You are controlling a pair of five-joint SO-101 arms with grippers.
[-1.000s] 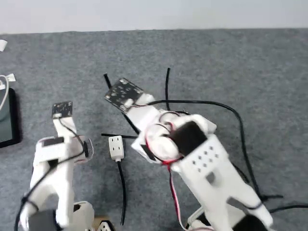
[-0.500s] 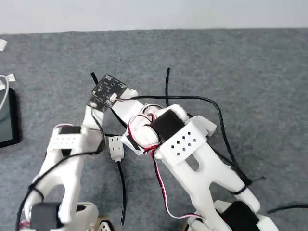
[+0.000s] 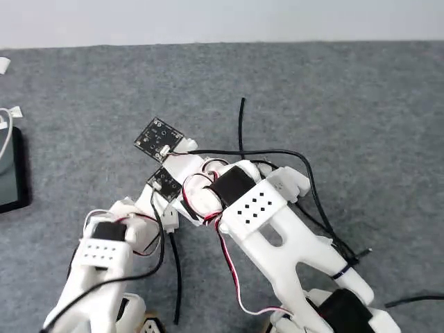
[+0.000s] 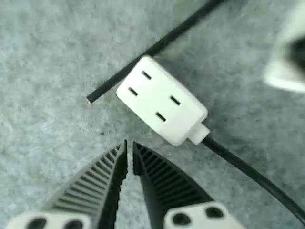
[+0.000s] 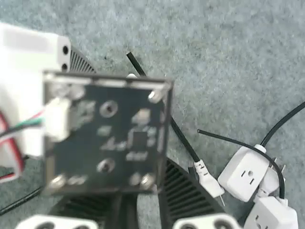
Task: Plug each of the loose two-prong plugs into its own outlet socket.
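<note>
Between the nearly touching tips of the left gripper [image 4: 128, 143] nothing is held: its black ribbed fingers [image 4: 107, 176] stand a sliver apart over the grey felt tabletop [image 4: 43, 129]. Just beyond those tips, apart from them, lies the white two-outlet socket block [image 4: 162, 107], flat with its slots up. A thick black cord [image 4: 248, 174] leaves one end of it, and a thin loose black wire [image 4: 157, 45] passes beside the other.

Farther out, the right gripper [image 5: 143, 202] sits directly behind the dark camera circuit board [image 5: 107, 143] on the left arm's wrist, and whether it is open cannot be told. The small white two-prong plug [image 5: 208, 177] lies unheld on the felt near a cluster of white adapter blocks [image 5: 245, 174].

The likeliest trouble is the crowding. The two wrists overlap above the socket block, so a move by either arm could knock the board or snag the wires looped around the right arm [image 3: 277, 229]. A descent by the left gripper would probably just shove the block.

Open felt stretches toward the far edge and the right side. A dark tablet [image 3: 10, 170] bounds the left.
</note>
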